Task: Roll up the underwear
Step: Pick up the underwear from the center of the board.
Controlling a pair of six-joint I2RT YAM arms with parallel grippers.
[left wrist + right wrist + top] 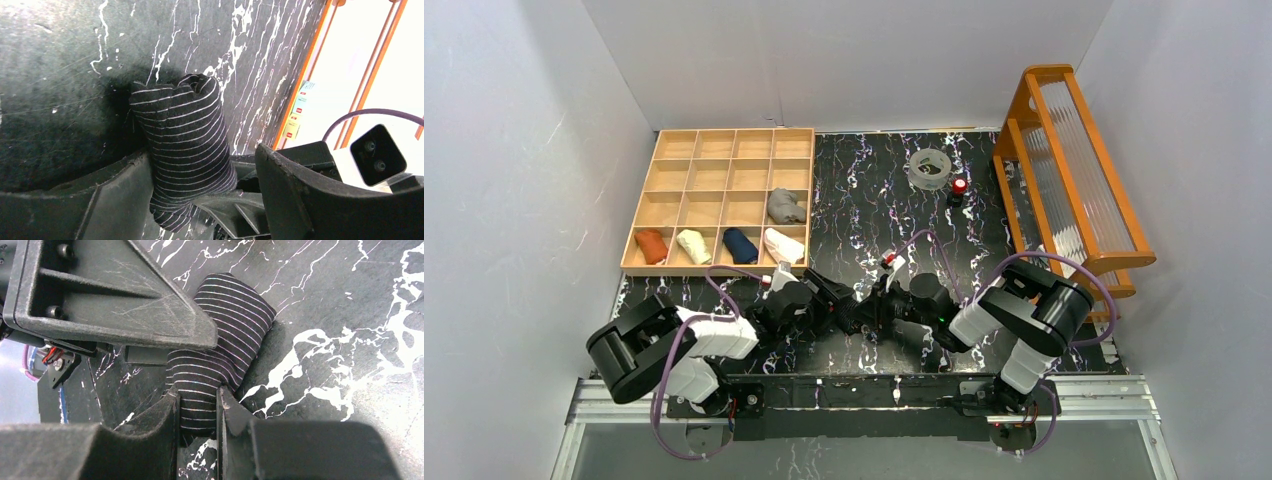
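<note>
Bench (864, 190): black marbled top that carries everything; the work sits at lower centre of the top view.
Orange rack (1079, 170): right side of the top view, well apart from the cloth and no obstacle.
Wooden tray (686, 178): upper left; a grey roll (785, 206) and a row of four rolls (740, 244) fill its lower compartments, near the left arm.
Left end effector (195, 160): jaws wide apart around the bundle, one finger against it and the other clear of it, with no grip.
Right end effector (197, 392): closed narrow, pinching one end of the bundle.
Striped underwear (185, 140): a plump bundle on the bench between both end effectors.
Handling: probably light, soft and springy, likely to unroll if released; best held across the thick middle, not by a loose edge.
In the way: mainly the two end effectors, which crowd each other.
Tape ring (930, 168): upper centre-right, well apart.
Red-topped object (959, 186): just beside the ring.
</note>
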